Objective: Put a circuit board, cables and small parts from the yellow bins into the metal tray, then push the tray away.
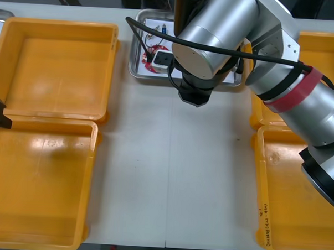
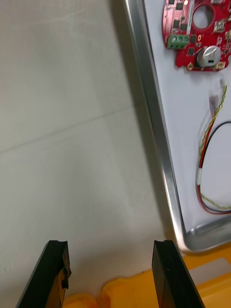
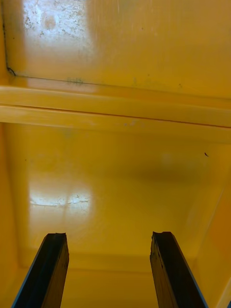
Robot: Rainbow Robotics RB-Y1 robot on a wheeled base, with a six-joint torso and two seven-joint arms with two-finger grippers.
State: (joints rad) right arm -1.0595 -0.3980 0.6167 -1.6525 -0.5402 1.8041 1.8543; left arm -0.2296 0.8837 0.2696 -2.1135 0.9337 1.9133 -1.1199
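1 circuit board [image 2: 185, 54] lies in the tray [image 2: 161, 159] beyond parted right jaws.

Front cam: overhead, steep down on the table [image 1: 170, 175], far enough back to take in the yellow bins [image 1: 53, 59] on both sides and the metal tray [image 1: 135, 68]. Right wrist cam: close, looking down on table and tray edge, overlapping front. Left wrist cam: very close over the rims where the two left bins meet, also in front's coverage.

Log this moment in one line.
right gripper open over table by tray | tray holds board, cables | left gripper open over bin
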